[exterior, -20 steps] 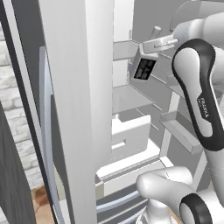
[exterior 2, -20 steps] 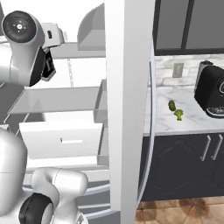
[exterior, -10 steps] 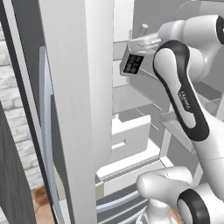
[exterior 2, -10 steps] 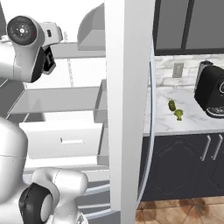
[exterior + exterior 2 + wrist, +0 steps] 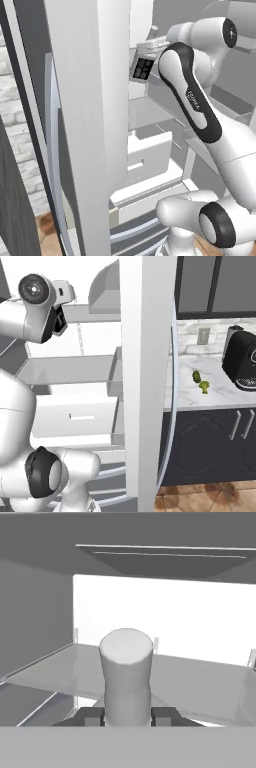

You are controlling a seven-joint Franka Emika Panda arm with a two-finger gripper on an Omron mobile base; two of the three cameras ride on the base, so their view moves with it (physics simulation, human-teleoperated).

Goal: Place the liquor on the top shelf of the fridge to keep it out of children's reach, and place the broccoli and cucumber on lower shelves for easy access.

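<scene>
Liquor [image 5: 142,68] sits clamped in the gripper [image 5: 127,716], the jaws pressed against the bottle's neck on either side — in the hand view the pale cap rises between the two dark finger tips [image 5: 92,716]. In the left base view the bottle's black label with its white mark shows just beside the arm's dark wrist joint, high inside the fridge [image 5: 90,125]. In the right base view the dark body of the bottle hangs just under the arm's round joint, inside the fridge's white interior and beside the level of an upper grey slab.

Ahead of the bottle, in the hand view, a translucent grey-white shelf [image 5: 200,682] stretches across the fridge in front of the bright white back wall; the bottle's cap stands above that shelf's near edge, and I cannot tell whether the bottle's base touches it. Lower in the fridge, a white drawer [image 5: 80,416] with a slot handle stands below the grey shelves.

Outside the fridge, past its open door edge, the broccoli [image 5: 204,386] and the cucumber [image 5: 196,376] lie on the pale marble surface [image 5: 215,398] — just beside each other, the cucumber nearer the wall. A black coffee machine [image 5: 241,358] stands on the same surface, farther from the fridge than both vegetables.
</scene>
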